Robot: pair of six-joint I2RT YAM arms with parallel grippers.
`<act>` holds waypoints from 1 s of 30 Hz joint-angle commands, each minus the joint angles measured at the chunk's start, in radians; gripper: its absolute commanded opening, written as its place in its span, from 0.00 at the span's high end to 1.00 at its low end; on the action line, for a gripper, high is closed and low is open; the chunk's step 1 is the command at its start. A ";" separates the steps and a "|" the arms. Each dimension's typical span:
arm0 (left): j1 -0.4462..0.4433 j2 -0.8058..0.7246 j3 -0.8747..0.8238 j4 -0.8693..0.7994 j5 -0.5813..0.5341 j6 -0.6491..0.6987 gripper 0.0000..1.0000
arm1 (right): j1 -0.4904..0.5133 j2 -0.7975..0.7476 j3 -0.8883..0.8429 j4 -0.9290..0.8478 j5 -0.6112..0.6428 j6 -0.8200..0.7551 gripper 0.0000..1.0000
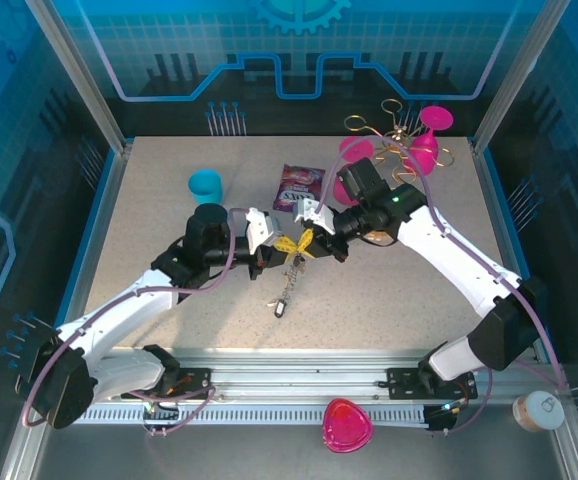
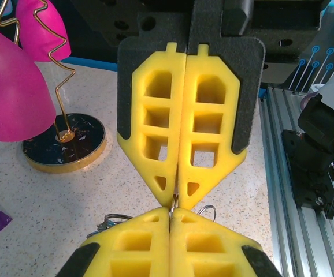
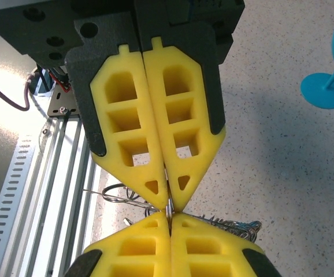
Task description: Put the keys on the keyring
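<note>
The left claw (image 2: 170, 214) and right claw (image 3: 170, 218) meet tip to tip, both clamped on the keyring (image 2: 173, 199) wire, probably steadying it above the bench (image 1: 369, 312) while the keys (image 1: 281, 306) dangle beneath them.

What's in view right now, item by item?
keyring: one, dark grey wire, pinched between both hands, mid-table
keys: count unclear, dark, trailing from the ring toward the near edge
goblets: at least three, pink, far right
lone goblet: one, blue, far left of centre
rack: one, gold wire, among the goblets
packet: one, purple, behind the hands
heart-shaped piece: one, pink, near rail
left hand: one, yellow, shut on the keyring
right hand: one, yellow, shut on the keyring
</note>
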 commanded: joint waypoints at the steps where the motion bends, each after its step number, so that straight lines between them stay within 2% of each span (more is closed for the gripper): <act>1: -0.006 -0.004 -0.017 0.107 -0.032 -0.026 1.00 | -0.011 -0.029 0.000 0.088 -0.090 0.087 0.96; 3: -0.009 -0.017 -0.064 0.219 -0.086 -0.064 1.00 | -0.050 -0.065 -0.061 0.158 -0.125 0.151 0.75; 4: -0.008 -0.020 -0.078 0.257 -0.098 -0.076 1.00 | -0.064 -0.078 -0.084 0.181 -0.137 0.172 0.70; 9: -0.012 -0.012 -0.110 0.360 -0.117 -0.121 1.00 | -0.105 -0.130 -0.180 0.252 -0.170 0.237 0.62; 16: -0.017 0.009 -0.136 0.455 -0.113 -0.171 1.00 | -0.113 -0.188 -0.272 0.342 -0.139 0.270 0.62; 30: -0.020 0.019 -0.127 0.468 -0.076 -0.186 1.00 | -0.111 -0.188 -0.281 0.446 -0.110 0.305 0.76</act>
